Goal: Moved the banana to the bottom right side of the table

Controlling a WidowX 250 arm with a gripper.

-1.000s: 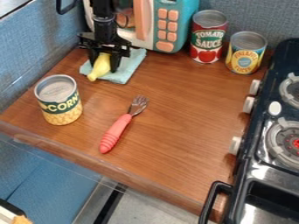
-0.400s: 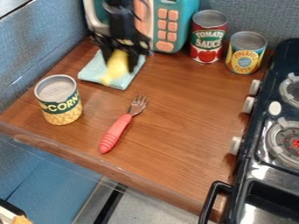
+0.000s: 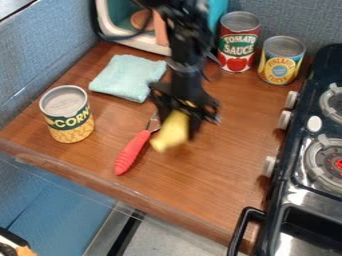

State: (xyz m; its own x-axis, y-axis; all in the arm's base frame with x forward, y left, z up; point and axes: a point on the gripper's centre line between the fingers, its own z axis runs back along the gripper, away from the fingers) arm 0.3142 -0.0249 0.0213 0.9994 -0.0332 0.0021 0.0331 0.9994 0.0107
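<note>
A toy kitchen set up on a wooden table (image 3: 234, 150): at the right edge stands a small stove (image 3: 300, 185) with burners and white knobs, at the top a teal toy microwave (image 3: 133, 42). Blue-grey fabric partition panels (image 3: 47, 60) at the left and upper right look like office cubicle walls.

Glossy wood counter (image 3: 220, 175), rough cloth (image 3: 127, 78), shiny metal can lids, seemingly ribbed plastic fork handle (image 3: 132, 152)

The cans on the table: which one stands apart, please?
The green-banded can, alone at the left; the red can and blue-and-yellow can stand together at the back.
</note>
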